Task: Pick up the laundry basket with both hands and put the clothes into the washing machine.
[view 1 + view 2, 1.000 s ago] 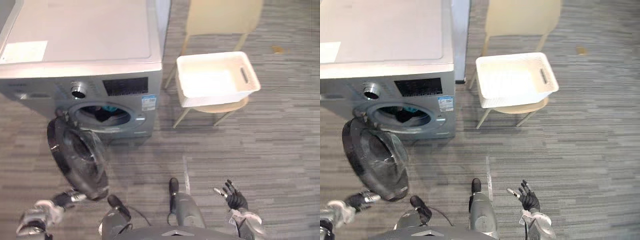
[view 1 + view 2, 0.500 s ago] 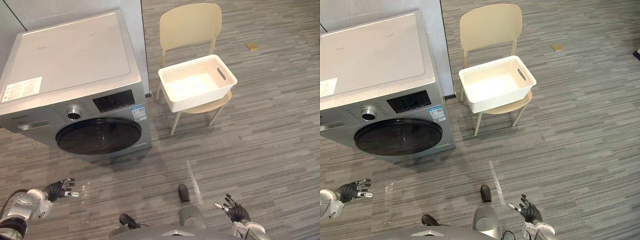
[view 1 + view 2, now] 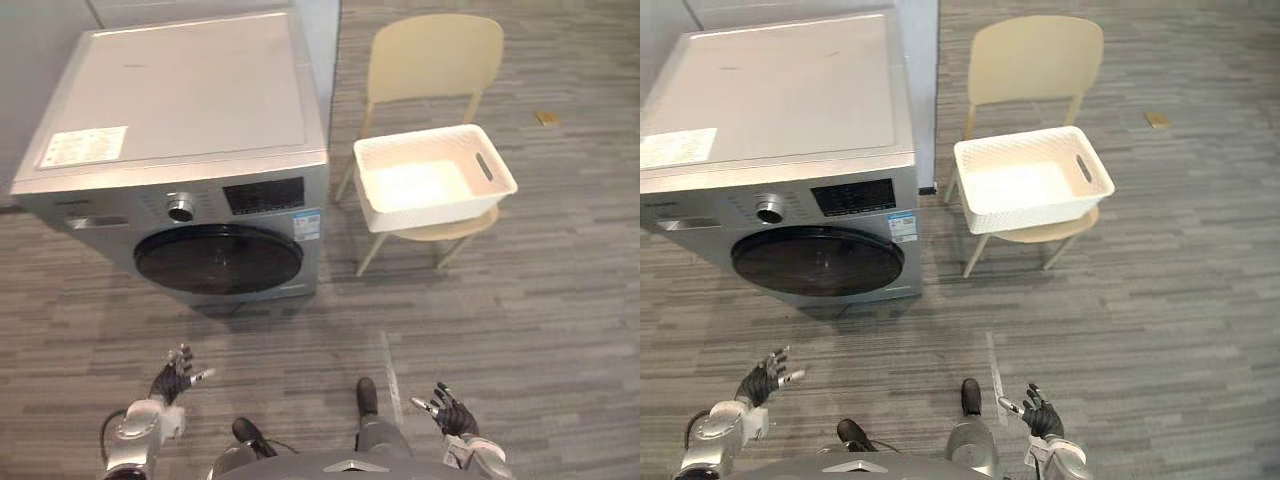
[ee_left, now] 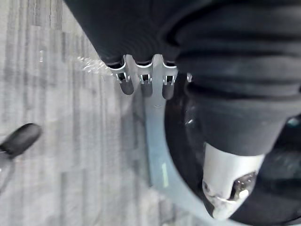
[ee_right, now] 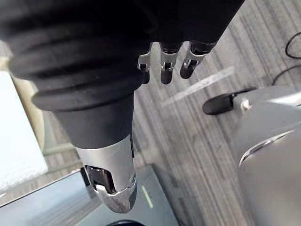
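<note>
A: First entry?
B: The left robot hand (image 3: 172, 381) and right robot hand (image 3: 450, 415) are hovering over the floor (image 3: 560, 300), fingers splaying apart, unladen.
A: Second entry?
B: The laundry basket (image 3: 435, 180) is sitting on the chair (image 3: 430, 60), well ahead of the right robot hand, beside the washing machine (image 3: 200, 150).

White lattice laundry basket (image 3: 432, 212) upright on chair (image 3: 432, 60) seat, beside closed grey washing machine (image 3: 190, 100)

Drum hidden behind washing machine door (image 3: 218, 258)
</note>
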